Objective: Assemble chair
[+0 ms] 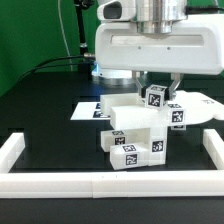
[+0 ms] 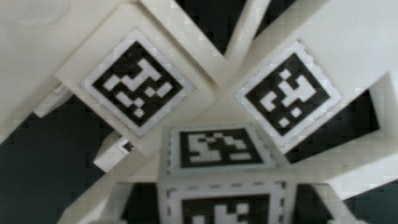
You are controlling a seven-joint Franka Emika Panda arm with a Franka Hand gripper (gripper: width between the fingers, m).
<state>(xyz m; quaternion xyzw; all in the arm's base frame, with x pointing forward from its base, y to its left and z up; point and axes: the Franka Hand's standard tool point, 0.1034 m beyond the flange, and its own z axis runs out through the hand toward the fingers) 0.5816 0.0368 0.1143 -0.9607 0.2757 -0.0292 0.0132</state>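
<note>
The gripper (image 1: 157, 87) is low over the parts clump, one dark finger on each side of the top block (image 1: 155, 98). It's pinching the block, not just straddling it.

The wrist view bears this out. It's packed with white struts splaying in a V and four square tags (image 2: 139, 85) at very close range. Two of them sit diamond-wise and two sit squarer on a stepped block face. Dark fingertips show at the bottom, on both sides of the block.

The chair (image 1: 135, 135) is mid-table, right under the hand. It's a stacked clump of white blocky pieces, with tags showing on the top block, a side face and the lower front faces. Which pieces are actually joined is not readable. A flat white piece (image 1: 200, 106) pokes out toward the exterior view's right, touching or just beside the clump.

The marker board (image 1: 88, 108) lies flat behind the clump on the exterior view's left, part hidden by it.

The table (image 1: 40, 110) is black. White border rails (image 1: 100, 184) run along the near edge and up both sides, well apart from the clump. A green backdrop (image 1: 25, 30) stands behind.
</note>
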